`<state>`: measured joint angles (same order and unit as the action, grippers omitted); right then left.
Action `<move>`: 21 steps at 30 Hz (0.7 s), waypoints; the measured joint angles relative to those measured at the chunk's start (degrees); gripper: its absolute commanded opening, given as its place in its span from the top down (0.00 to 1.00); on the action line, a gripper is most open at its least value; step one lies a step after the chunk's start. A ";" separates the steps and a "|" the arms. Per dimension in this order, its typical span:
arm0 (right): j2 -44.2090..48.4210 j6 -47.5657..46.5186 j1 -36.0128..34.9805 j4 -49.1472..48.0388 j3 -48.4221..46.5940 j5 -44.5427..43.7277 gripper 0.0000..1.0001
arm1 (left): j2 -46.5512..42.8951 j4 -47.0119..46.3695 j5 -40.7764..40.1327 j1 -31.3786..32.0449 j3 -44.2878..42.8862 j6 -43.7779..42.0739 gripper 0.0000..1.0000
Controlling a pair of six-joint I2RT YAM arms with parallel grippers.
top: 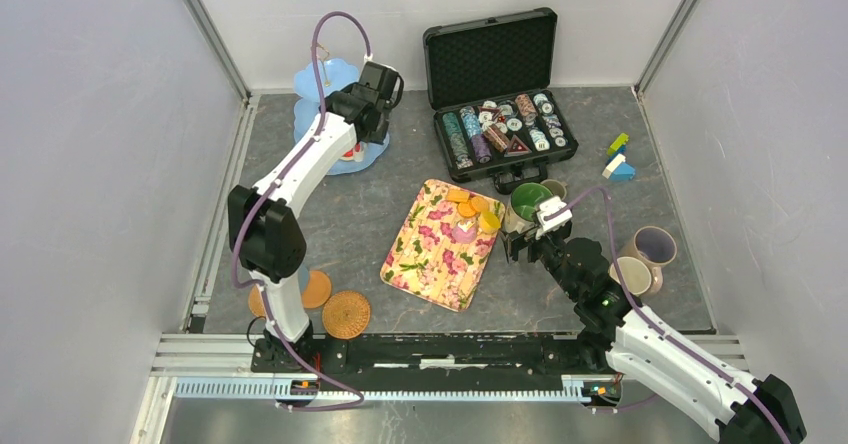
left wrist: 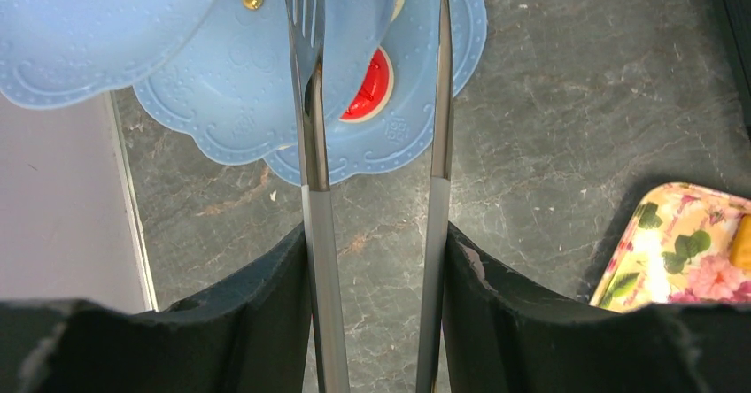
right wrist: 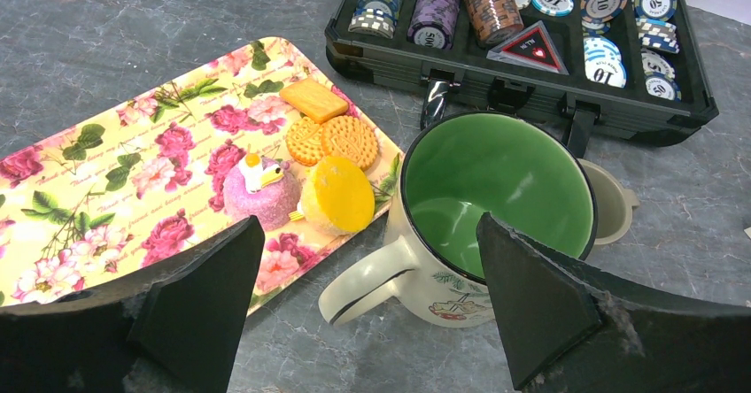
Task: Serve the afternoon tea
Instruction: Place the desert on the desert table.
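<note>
The right gripper (right wrist: pixel 367 225) is seen spread wide and empty, its dark fingers (right wrist: pixel 195 304) flanking the green-lined mug (right wrist: pixel 496 189), which stands upright just ahead, slightly to the right. Its handle (right wrist: pixel 363 282) is turned toward the gripper's left. The ceramic is judged heavy, rigid and slippery, so the rim wall or the handle is best pinched. Ahead to the left, biscuits (right wrist: pixel 350 141) lie on the floral tray (right wrist: pixel 133 172). The left gripper (left wrist: pixel 374 234) is clenched on metal tongs (left wrist: pixel 312 145) reaching over a blue tiered stand (left wrist: pixel 221 101).

One camera looks down from above and behind on the whole grey marbled table (top: pixel 600 134), while each wrist camera looks closely past its own fingers (right wrist: pixel 190 304), all three sharing the flowered rectangular tray (top: pixel 443 244).
</note>
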<state>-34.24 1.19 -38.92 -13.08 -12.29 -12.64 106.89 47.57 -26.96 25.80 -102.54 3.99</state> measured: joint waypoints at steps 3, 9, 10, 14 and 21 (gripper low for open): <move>0.00 0.00 0.00 0.00 0.00 0.00 0.02 | 0.33 -0.87 -0.04 -0.50 -0.33 0.00 0.53; -0.07 0.00 0.00 0.00 0.00 0.00 0.02 | 1.42 -1.51 -0.39 -1.73 -0.39 0.00 0.53; -0.13 0.02 0.00 -0.02 0.00 0.02 0.02 | 1.77 -1.49 -0.50 -2.03 -0.39 0.00 0.53; -0.39 0.02 0.00 0.04 0.00 0.02 0.02 | 2.47 -1.75 -0.68 -3.30 -0.39 0.00 0.51; -0.39 0.02 0.00 0.04 0.00 0.00 0.02 | 2.84 -2.32 -1.09 -4.70 -0.39 0.00 0.45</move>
<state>-34.63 1.21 -38.92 -13.04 -12.29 -12.64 109.73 45.25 -28.05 21.10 -102.94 3.99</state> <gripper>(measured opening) 0.978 0.556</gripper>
